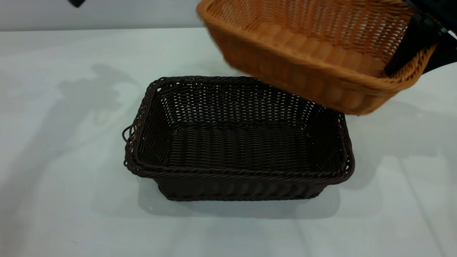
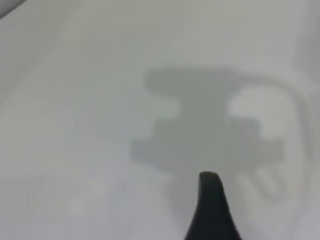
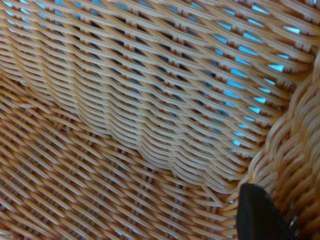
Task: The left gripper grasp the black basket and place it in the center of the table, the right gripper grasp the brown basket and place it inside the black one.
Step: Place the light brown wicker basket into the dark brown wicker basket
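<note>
The black basket (image 1: 238, 142) stands upright and empty in the middle of the table (image 1: 64, 200). The brown basket (image 1: 314, 53) hangs tilted in the air above and behind the black one's far right corner, overlapping that corner in the exterior view. My right gripper (image 1: 423, 57) is shut on the brown basket's right rim, one finger inside, one outside. In the right wrist view the brown weave (image 3: 130, 115) fills the picture, with one dark fingertip (image 3: 257, 212) beside the braided rim (image 3: 295, 150). My left gripper (image 1: 76, 3) is moving at the far left, open and empty.
The left wrist view shows one dark fingertip (image 2: 210, 200) over bare table, with the arm's shadow (image 2: 205, 130) on it. Shadows of both arms fall on the table left and right of the black basket. A wall edge runs behind the table.
</note>
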`<act>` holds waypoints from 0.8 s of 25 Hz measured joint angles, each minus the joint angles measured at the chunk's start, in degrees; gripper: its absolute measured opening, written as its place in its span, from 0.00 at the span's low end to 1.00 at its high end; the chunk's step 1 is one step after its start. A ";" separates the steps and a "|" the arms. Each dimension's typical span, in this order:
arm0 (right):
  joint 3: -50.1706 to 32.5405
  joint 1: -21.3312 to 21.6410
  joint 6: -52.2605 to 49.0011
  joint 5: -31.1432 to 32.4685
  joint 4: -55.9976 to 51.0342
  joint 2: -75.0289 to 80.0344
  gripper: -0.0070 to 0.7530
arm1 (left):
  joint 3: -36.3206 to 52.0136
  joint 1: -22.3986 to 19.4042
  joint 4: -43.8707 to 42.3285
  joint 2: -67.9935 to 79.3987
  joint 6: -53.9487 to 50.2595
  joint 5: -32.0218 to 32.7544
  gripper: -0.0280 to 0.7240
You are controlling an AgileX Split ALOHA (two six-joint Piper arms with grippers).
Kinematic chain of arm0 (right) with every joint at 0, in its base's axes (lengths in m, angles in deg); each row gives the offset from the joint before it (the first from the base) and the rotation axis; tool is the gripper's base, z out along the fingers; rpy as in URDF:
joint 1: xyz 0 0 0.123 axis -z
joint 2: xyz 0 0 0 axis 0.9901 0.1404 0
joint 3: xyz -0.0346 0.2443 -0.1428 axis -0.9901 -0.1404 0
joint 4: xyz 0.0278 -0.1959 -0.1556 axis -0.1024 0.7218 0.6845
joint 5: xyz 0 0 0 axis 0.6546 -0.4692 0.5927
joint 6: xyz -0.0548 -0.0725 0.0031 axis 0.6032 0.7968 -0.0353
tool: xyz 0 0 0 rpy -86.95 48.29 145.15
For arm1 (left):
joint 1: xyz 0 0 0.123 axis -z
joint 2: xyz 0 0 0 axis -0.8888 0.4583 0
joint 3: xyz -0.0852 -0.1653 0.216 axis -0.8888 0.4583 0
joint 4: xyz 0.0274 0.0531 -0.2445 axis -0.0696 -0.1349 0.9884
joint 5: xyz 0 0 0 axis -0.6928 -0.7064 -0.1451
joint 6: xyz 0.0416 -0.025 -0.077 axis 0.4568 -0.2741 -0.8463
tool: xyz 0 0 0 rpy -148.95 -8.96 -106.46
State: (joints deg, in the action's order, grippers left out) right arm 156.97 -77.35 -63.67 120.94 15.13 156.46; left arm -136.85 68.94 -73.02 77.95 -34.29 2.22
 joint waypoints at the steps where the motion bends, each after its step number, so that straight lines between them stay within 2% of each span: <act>1: 0.15 -0.92 -0.89 0.19 1.49 -0.07 0.19 | 0.00 -0.68 0.00 0.00 -0.05 0.00 0.67; 5: 0.15 -5.72 -3.89 0.01 5.49 -1.09 0.19 | 0.00 -2.17 0.75 0.00 -0.05 -0.97 0.67; 12: 0.19 -15.32 -5.05 -0.48 6.96 -1.61 0.19 | 0.00 -2.24 2.23 0.00 -0.07 -2.66 0.67; 20: -1.80 -19.80 -4.87 -5.18 9.46 -1.72 0.19 | 0.00 -2.24 2.31 0.00 -0.07 -3.02 0.67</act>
State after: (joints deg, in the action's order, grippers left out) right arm 155.17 -97.16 -68.54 115.77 24.59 154.74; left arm -136.85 66.70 -70.71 77.95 -34.36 -0.79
